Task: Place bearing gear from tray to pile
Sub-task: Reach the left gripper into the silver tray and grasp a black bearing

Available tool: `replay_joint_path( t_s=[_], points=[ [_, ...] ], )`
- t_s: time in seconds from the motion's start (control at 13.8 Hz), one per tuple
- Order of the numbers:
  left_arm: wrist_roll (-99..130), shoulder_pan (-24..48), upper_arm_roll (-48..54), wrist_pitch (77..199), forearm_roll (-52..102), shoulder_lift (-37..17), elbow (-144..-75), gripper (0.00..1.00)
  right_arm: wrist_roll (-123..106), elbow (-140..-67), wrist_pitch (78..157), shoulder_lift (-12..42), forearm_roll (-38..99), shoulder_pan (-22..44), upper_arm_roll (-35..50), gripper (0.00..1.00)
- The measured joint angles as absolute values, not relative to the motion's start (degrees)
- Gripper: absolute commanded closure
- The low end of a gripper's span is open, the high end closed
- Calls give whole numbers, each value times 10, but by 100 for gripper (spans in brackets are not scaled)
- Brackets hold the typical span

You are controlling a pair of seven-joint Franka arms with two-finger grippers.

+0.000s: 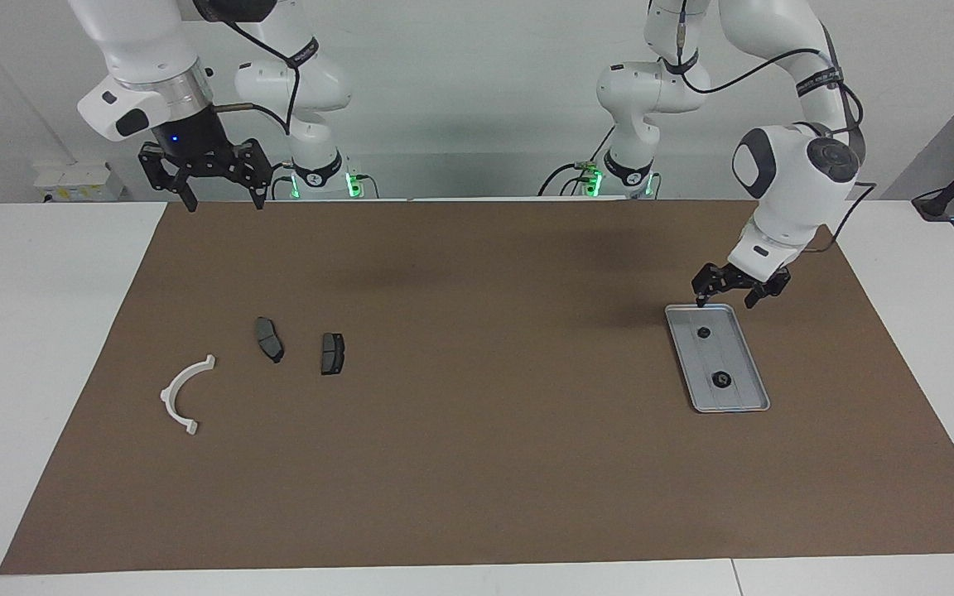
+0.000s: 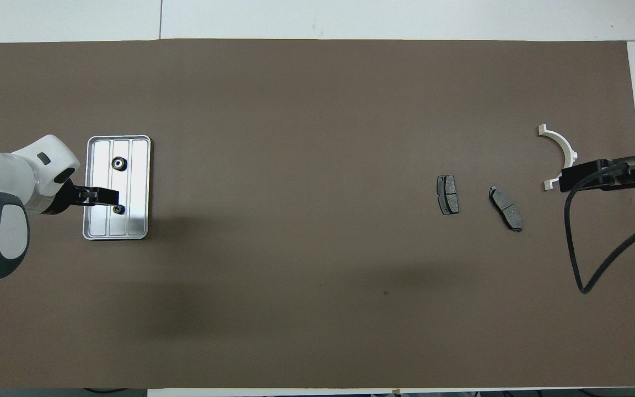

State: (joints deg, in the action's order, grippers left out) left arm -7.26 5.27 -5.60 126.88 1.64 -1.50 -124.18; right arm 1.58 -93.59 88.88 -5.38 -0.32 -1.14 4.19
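Note:
The silver ridged tray (image 1: 714, 358) (image 2: 140, 182) lies toward the left arm's end of the table. Two small black bearing gears rest in it: one nearer to the robots (image 1: 703, 333) (image 2: 119, 209), one farther (image 1: 722, 380) (image 2: 119, 163). My left gripper (image 1: 725, 303) (image 2: 109, 196) hangs open over the tray's end nearer to the robots, just above the nearer gear, holding nothing. The pile lies toward the right arm's end: a white half-ring bracket (image 1: 183, 396) (image 2: 560, 149) and two dark brake pads (image 1: 269, 339) (image 1: 333, 353) (image 2: 448, 194) (image 2: 506, 208). My right gripper (image 1: 224, 205) (image 2: 564, 180) waits open, raised over the right arm's end of the table.
A brown mat (image 1: 477, 430) covers most of the white table. A black cable (image 2: 582, 259) loops down from the right arm over the mat near the bracket.

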Motion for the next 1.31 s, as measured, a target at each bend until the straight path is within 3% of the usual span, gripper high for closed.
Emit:
replay_joint_path(
  t_s=[0.44,1.31],
  points=[
    [-79,48,-57,1320,16,-67,-1261,7,16,-936,889,-54,-3,-11,42,0],
    [-79,48,-55,1366,16,-82,-1287,9,16,-946,885,-72,-3,-11,42,0]
  ],
)
